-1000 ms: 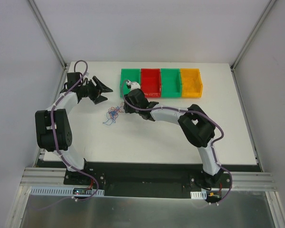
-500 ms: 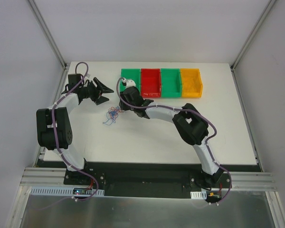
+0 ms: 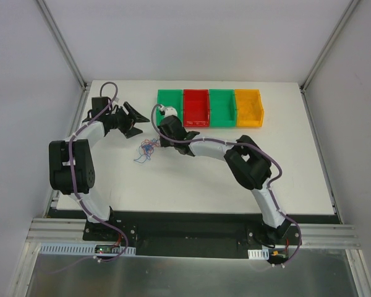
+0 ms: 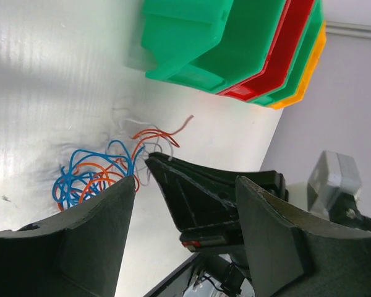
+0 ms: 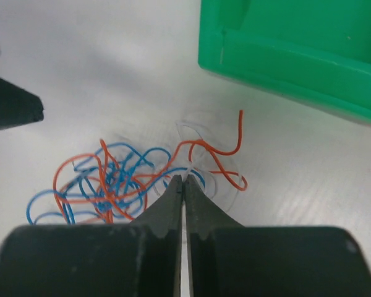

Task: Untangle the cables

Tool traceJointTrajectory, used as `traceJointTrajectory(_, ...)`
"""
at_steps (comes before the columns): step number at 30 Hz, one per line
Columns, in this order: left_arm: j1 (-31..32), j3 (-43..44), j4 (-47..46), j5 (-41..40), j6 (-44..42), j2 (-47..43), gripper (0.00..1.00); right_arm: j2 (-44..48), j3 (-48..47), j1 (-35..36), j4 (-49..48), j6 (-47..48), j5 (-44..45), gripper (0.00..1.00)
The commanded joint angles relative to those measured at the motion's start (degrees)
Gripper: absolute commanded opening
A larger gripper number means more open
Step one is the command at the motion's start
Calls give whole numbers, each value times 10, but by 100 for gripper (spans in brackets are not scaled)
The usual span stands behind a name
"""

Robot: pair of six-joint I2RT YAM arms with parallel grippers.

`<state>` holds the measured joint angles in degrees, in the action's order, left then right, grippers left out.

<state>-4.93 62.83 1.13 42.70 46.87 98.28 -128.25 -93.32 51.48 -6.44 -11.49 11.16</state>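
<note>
The cables (image 3: 146, 150) are a small curl of thin blue, orange and pale wires on the white table, just below the leftmost green bin. In the right wrist view the cables (image 5: 114, 179) lie in front of my right gripper (image 5: 183, 178), whose tips are pressed together on a pale strand at the tangle's right side. My right gripper (image 3: 157, 143) reaches in from the right. My left gripper (image 3: 137, 121) hovers open above and left of the tangle. From the left wrist, the cables (image 4: 96, 176) show beyond my left gripper (image 4: 187, 182), with nothing between its fingers.
A row of bins stands at the back: green (image 3: 170, 106), red (image 3: 196, 106), green (image 3: 222, 106) and yellow (image 3: 248, 106). The right arm's elbow (image 3: 250, 162) stretches across the table's middle. The two grippers are close together near the tangle.
My right gripper has lowered its tips to the tangle's right edge and closed there. The left arm shifted only slightly and stays open.
</note>
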Motion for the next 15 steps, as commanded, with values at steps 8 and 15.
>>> traceJointTrajectory(8,141,6,27,-24,-37,65,67,281,229,-19,-160,54,-77,1)
traceJointTrajectory(15,174,12,27,-21,-38,125,61,436,298,-21,-173,63,-58,1)
